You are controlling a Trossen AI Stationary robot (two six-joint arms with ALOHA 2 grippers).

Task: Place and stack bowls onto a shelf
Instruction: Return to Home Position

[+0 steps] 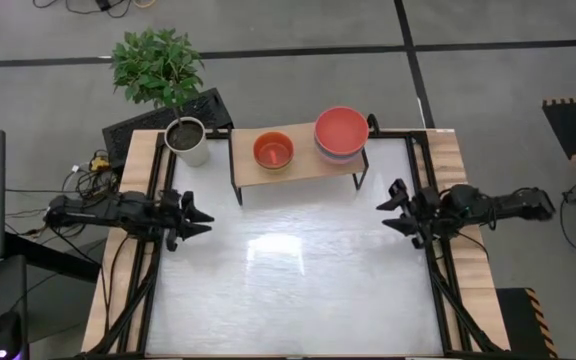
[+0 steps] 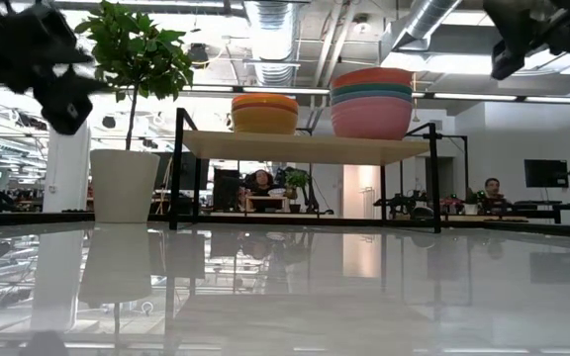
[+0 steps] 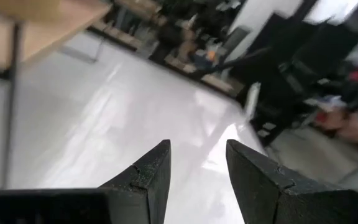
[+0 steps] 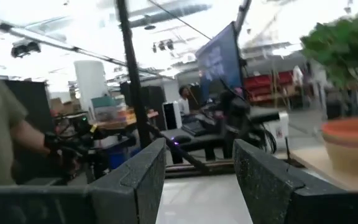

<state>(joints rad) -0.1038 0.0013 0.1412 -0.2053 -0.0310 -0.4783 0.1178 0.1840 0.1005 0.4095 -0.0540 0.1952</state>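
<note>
Surface (image 1: 298,290): carries the shelf (image 1: 306,163) at the middle of its far edge. The shelf holds all bowls in view: a larger stack (image 1: 341,130) toward its right end and a smaller stack (image 1: 273,150) toward its left. The bowls are judged light, stiff, smooth plastic, and the rim is the sound hold. Left fingers (image 3: 145,183), by the surface's left edge, stand apart and empty. Right fingers (image 4: 138,180), by its right edge, are likewise apart, touching nothing.

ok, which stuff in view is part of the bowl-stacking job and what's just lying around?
Job: shelf; small bowl stack on it, orange on top; large bowl stack, red on top; left gripper and right gripper, both open, empty, off to the sides.
Lying about: white plant pot beside the shelf.
</note>
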